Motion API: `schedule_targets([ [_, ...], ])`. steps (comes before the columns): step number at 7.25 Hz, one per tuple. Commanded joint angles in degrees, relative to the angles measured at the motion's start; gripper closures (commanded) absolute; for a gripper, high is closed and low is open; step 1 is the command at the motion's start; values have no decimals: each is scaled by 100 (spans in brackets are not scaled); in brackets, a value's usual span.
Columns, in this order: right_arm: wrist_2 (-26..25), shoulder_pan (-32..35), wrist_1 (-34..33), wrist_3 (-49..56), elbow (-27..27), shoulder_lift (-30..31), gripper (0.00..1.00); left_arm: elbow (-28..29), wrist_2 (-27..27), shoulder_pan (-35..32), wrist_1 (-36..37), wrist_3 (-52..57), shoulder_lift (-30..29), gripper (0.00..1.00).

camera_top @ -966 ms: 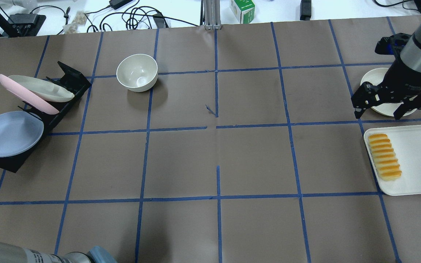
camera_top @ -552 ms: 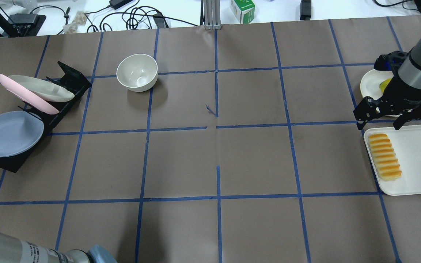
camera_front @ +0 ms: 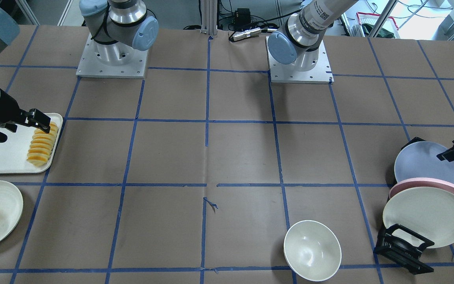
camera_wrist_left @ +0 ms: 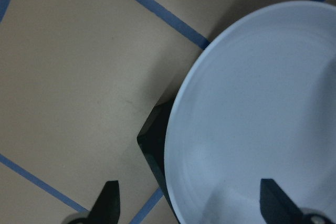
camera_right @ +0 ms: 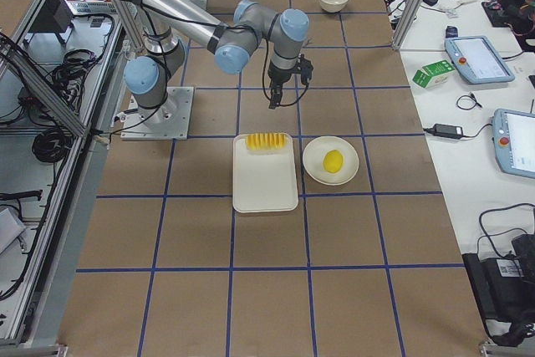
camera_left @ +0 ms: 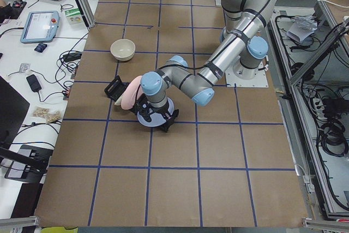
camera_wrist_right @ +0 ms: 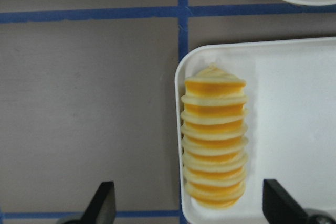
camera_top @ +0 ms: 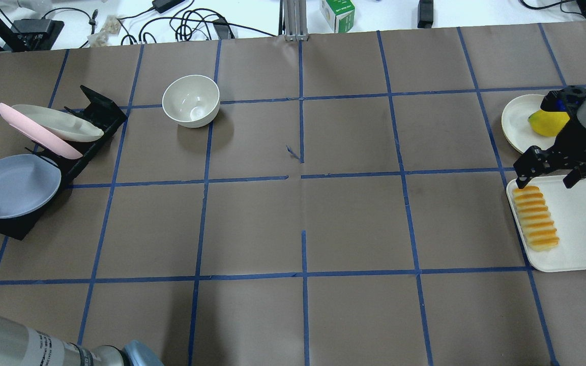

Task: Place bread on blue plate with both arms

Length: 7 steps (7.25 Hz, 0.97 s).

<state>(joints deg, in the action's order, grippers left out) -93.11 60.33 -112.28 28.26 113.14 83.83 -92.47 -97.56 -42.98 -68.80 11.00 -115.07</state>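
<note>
You see the bread [camera_top: 535, 218] lying along one edge of a white tray [camera_top: 585, 223] at the counter's [camera_top: 354, 213] right end. The right pincer [camera_top: 546, 180] is spread wide above the loaf's end; its wrist view shows a fingertip on each side, apart from the slices. The blue plate [camera_top: 10, 185] leans in a black rack [camera_top: 97, 109] at the left end. The left pincer [camera_wrist_left: 191, 203], cut off overhead, stands parted, with one fingertip over the plate and one over the counter. Print on the green-white carton [camera_top: 338, 12] and the left arm's label [camera_front: 321, 8] is too small to read.
</note>
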Motion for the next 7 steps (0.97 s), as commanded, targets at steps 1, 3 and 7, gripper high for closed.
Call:
schedule_targets([
  [1,55,-328,-680,276,182,-436,0,0,-96,-9,7,-36,-33,36],
  [3,65,-338,-830,276,182,-709,0,36,-105,-9,-2,34,-103,66],
  [7,30,-338,-857,329,191,-929,0,80,-79,0,-2,16,-156,92],
])
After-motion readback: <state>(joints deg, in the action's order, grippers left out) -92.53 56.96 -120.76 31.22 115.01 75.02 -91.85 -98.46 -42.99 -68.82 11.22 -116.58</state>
